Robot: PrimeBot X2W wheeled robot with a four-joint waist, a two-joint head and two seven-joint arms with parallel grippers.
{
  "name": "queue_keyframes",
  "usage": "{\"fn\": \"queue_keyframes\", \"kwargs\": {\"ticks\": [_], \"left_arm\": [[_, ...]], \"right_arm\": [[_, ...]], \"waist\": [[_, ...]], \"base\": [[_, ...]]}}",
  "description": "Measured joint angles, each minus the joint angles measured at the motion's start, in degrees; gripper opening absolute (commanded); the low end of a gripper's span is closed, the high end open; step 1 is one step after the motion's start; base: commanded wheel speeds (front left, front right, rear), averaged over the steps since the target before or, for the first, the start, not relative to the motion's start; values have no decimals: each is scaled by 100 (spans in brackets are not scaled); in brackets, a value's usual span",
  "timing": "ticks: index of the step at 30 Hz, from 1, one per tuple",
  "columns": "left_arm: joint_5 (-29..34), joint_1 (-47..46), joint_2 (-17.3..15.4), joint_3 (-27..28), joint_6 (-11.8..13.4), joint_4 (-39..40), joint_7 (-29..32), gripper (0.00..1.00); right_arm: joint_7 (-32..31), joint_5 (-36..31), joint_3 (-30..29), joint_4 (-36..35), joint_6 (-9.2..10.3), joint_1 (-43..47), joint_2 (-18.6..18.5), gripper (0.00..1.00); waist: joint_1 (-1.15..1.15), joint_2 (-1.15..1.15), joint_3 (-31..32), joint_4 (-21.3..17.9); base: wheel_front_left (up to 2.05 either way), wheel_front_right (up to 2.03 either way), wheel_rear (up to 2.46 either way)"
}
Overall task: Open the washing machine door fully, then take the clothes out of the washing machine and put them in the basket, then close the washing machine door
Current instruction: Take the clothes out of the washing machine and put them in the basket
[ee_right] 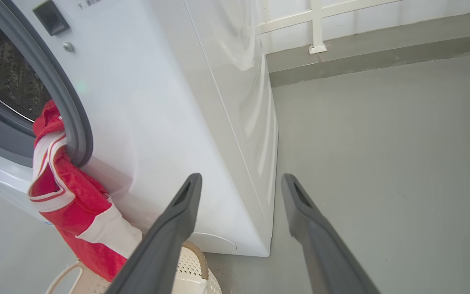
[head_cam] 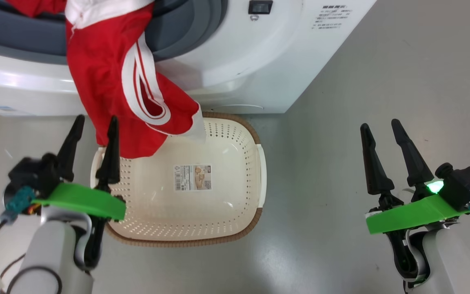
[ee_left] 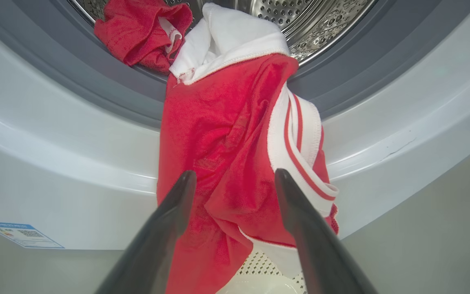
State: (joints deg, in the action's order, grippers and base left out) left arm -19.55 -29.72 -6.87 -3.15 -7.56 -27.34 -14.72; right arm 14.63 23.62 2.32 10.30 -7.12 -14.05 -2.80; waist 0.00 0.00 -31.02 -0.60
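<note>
A red garment with white stripes [head_cam: 112, 81] hangs out of the washing machine [head_cam: 235, 61] over its lip, its lower end dangling above the cream basket [head_cam: 218, 220] on the floor. More of the clothes [ee_left: 141, 32] lie in the steel drum behind it. My left gripper [head_cam: 95, 121] is open at the basket's left rim, its fingertips just short of the hanging garment [ee_left: 227, 134], nothing between them. Over the bare floor to the right, my right gripper [head_cam: 379, 124] is open and empty beside the washer's corner [ee_right: 202, 122]. The washing machine door is out of view.
The grey-blue gasket [ee_left: 108, 94] rings the drum opening. A blue label sticker [ee_left: 21, 234] sits low on the washer front. Grey floor [head_cam: 402, 81] spreads to the right of the machine, with a wall base [ee_right: 382, 53] beyond it.
</note>
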Motion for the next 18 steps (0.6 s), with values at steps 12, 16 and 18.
{"fn": "queue_keyframes", "kwargs": {"ticks": [12,16,18], "left_arm": [[246,1210,8,338,0,1047,0,100],[294,1451,34,410,0,1289,0,100],[294,1499,63,426,0,1352,0,100]], "right_arm": [[0,-97,-104,-11,0,342,1,100],[0,-119,-122,-16,0,352,1,100],[0,-162,-133,-16,0,353,1,100]], "waist": [[0,0,308,51],[0,0,349,51],[0,0,361,57]], "base": [[0,0,0],[0,0,0],[0,0,0]]}}
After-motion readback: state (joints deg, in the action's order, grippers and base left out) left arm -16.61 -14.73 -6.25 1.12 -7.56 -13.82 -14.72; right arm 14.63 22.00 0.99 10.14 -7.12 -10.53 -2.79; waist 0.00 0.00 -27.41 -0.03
